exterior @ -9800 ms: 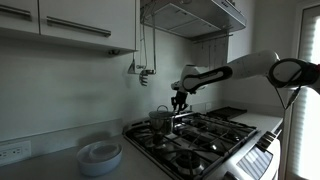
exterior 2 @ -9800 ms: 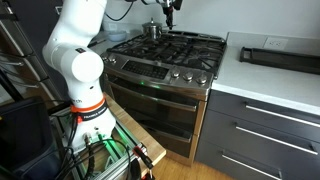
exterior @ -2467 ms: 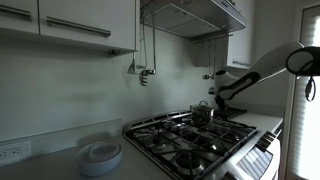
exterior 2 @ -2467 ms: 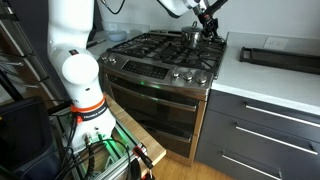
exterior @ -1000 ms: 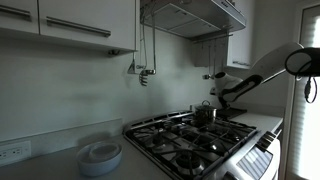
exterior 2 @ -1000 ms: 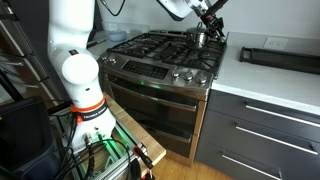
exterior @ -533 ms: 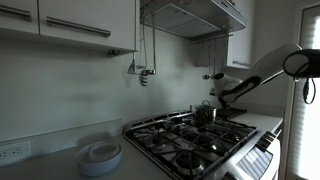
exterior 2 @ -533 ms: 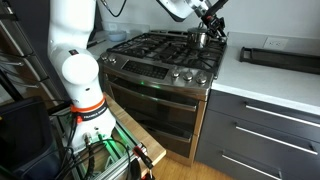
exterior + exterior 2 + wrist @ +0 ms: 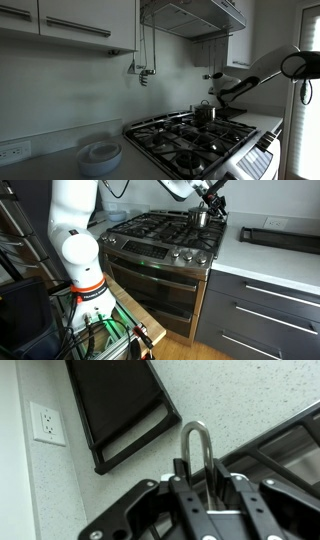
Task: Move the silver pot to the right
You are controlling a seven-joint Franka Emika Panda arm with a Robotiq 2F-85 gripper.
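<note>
The silver pot (image 9: 203, 114) is small and shiny. It stands on the rear burner at the end of the stove nearest the black tray, and it shows in both exterior views (image 9: 200, 218). My gripper (image 9: 222, 105) reaches down to its side. In the wrist view the pot's looped steel handle (image 9: 197, 430) stands between my two black fingers (image 9: 200, 465), which are shut on it. The pot's body is hidden below my gripper in the wrist view.
Black grates cover the gas stove (image 9: 160, 232). A black tray (image 9: 280, 238) lies on the speckled counter beside the stove, also in the wrist view (image 9: 120, 405), near a wall outlet (image 9: 45, 422). Stacked white bowls (image 9: 100, 155) sit on the counter at the stove's other end.
Since 9.8 s ago the pot has gone with my gripper from the rear burner at the bowls' end to the rear burner at the tray's end. In the last second nothing visibly moved.
</note>
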